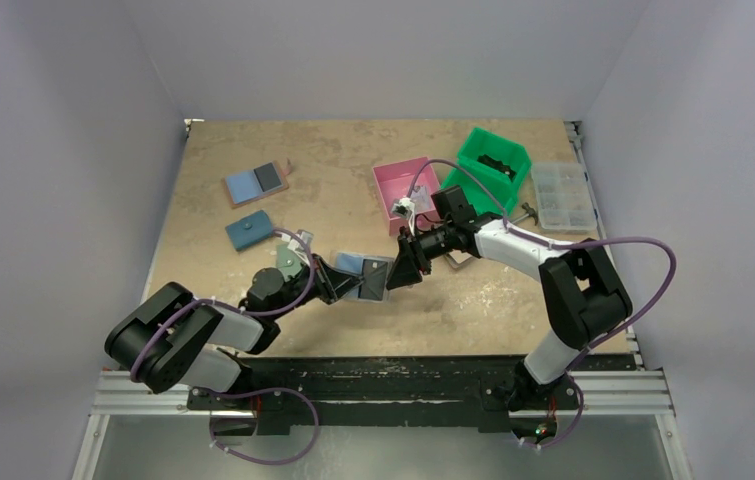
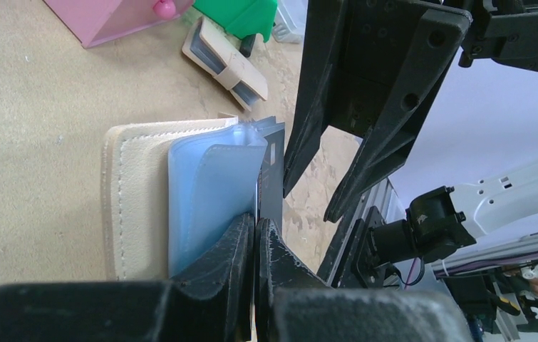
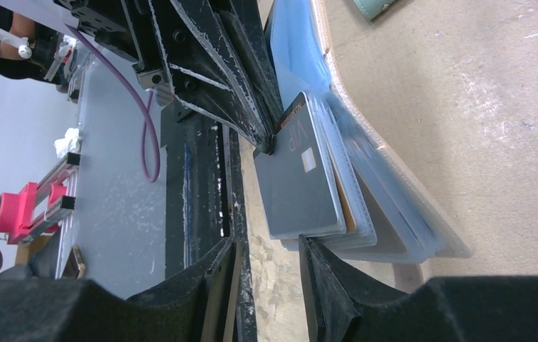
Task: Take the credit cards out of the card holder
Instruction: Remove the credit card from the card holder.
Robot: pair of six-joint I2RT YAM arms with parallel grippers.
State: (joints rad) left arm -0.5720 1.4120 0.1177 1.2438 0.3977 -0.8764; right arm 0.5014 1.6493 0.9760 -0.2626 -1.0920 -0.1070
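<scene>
Right wrist view: my right tool (image 3: 269, 246) open, grey card (image 3: 298, 189) just beyond its tips, long axis running toward my left tool (image 3: 266, 139), which clamps the holder (image 3: 401, 214) above the desk (image 3: 465, 107).

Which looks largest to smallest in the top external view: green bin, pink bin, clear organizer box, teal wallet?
1. green bin
2. pink bin and clear organizer box, too alike to rank
3. teal wallet
</scene>
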